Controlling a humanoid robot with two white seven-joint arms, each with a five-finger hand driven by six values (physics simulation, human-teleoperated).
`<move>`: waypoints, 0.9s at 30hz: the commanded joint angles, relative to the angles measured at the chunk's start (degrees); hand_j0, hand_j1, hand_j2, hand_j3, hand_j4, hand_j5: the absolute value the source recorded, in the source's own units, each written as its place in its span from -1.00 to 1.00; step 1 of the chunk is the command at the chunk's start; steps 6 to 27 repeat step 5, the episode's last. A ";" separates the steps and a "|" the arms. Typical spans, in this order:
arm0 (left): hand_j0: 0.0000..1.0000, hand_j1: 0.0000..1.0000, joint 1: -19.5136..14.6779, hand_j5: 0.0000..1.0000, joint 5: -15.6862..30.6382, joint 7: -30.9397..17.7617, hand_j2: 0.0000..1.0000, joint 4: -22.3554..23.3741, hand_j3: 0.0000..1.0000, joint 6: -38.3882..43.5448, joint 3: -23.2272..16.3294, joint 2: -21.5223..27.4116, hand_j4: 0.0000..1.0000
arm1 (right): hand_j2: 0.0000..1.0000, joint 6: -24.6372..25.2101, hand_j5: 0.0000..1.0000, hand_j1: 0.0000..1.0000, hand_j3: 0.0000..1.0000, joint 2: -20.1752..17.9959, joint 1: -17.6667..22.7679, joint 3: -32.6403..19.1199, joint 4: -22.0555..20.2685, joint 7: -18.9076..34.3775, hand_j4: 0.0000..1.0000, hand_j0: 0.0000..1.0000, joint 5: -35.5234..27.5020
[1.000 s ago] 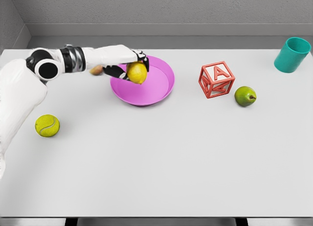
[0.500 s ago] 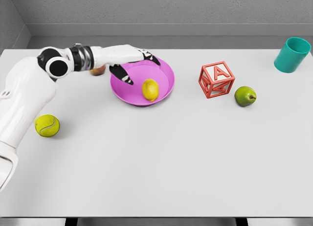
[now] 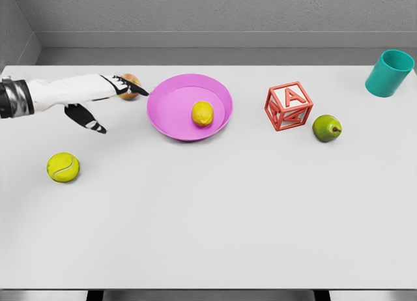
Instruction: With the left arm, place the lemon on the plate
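The yellow lemon (image 3: 202,113) lies inside the pink plate (image 3: 171,122), a little right of its middle. My left hand (image 3: 107,100) hovers to the left of the plate, apart from it, fingers spread and holding nothing. Its arm comes in from the left edge. The right arm does not show.
A small brownish fruit (image 3: 131,86) sits just behind the left hand's fingers. A tennis ball (image 3: 63,167) lies at the near left. Right of the plate stand a red letter block (image 3: 288,105), a green pear (image 3: 326,128) and a teal cup (image 3: 389,73).
The left hand let go of the lemon, which dropped and settled in the plate. The hand then pulled back to the left, away from the plate.
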 commanded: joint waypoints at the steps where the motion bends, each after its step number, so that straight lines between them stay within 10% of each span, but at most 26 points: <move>1: 1.00 1.00 0.09 1.00 3.12 0.03 1.00 -0.58 1.00 0.18 0.14 6.28 1.00 | 1.00 0.00 1.00 1.00 1.00 0.00 0.00 -0.01 0.00 0.01 1.00 1.00 -0.01; 27: 1.00 1.00 1.76 1.00 3.12 0.03 1.00 1.71 1.00 0.18 0.23 9.72 1.00 | 1.00 0.00 1.00 1.00 1.00 0.00 0.00 -0.01 0.00 0.01 1.00 1.00 -0.01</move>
